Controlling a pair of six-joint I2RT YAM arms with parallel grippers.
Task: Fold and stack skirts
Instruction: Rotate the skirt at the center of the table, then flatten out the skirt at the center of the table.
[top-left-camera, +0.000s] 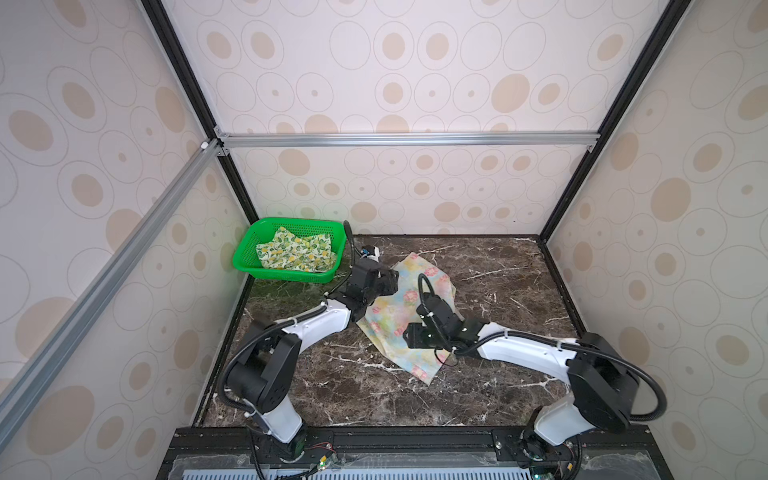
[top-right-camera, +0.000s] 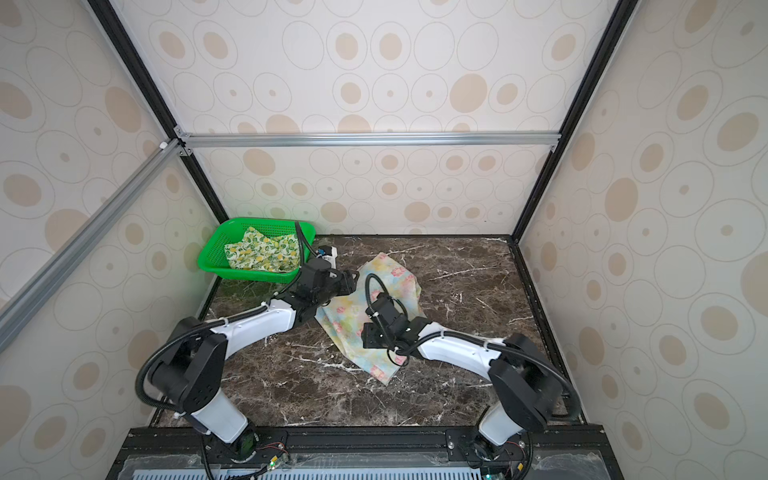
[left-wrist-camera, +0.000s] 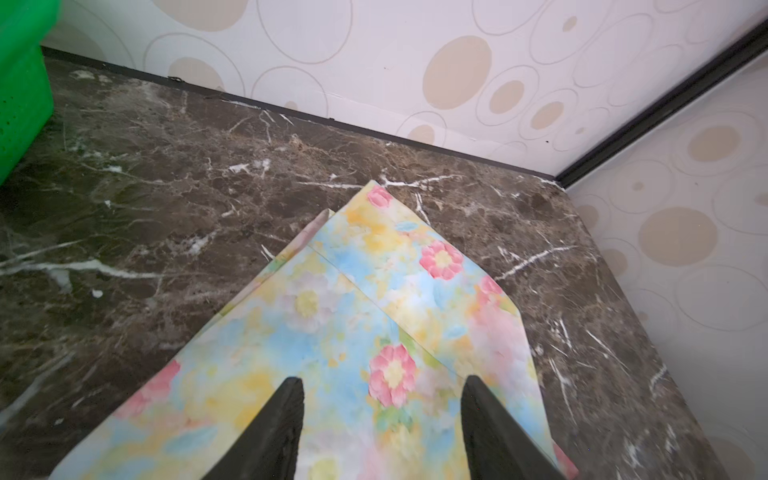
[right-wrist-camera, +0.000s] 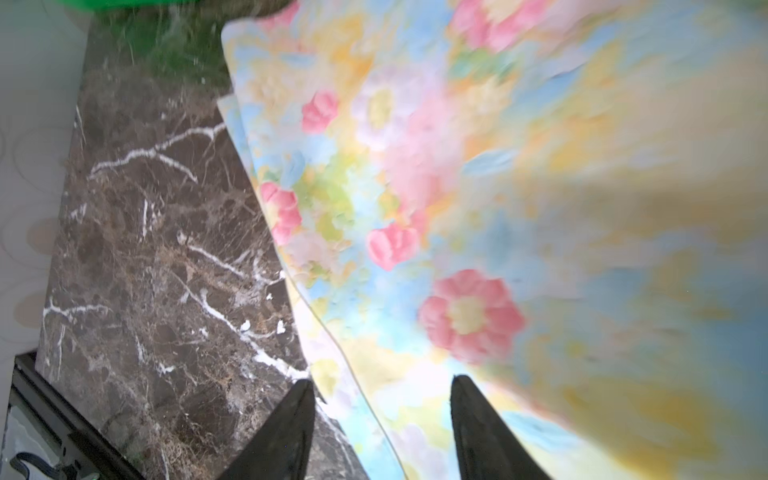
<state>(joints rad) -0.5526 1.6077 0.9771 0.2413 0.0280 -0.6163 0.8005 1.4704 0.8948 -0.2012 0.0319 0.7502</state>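
The pastel blue-yellow skirt (top-left-camera: 388, 322) (top-right-camera: 347, 324) with pink flowers lies in layers on the marble table, running from mid-back toward the front. My left gripper (top-left-camera: 392, 282) (left-wrist-camera: 382, 382) is open, both fingers hovering over the skirt (left-wrist-camera: 332, 316) at its far left side. My right gripper (top-left-camera: 409, 337) (right-wrist-camera: 380, 380) is open above the skirt's (right-wrist-camera: 415, 187) near edge, one finger over the marble and one over the cloth. The lemon-print skirt (top-left-camera: 297, 251) (top-right-camera: 264, 249) lies crumpled inside the green basket.
The green perforated basket (top-left-camera: 245, 257) (top-right-camera: 208, 259) stands in the back left corner. Patterned walls close three sides of the dark marble table (top-left-camera: 498, 282). A black frame rail (top-left-camera: 395, 436) runs along the front, where both arm bases stand.
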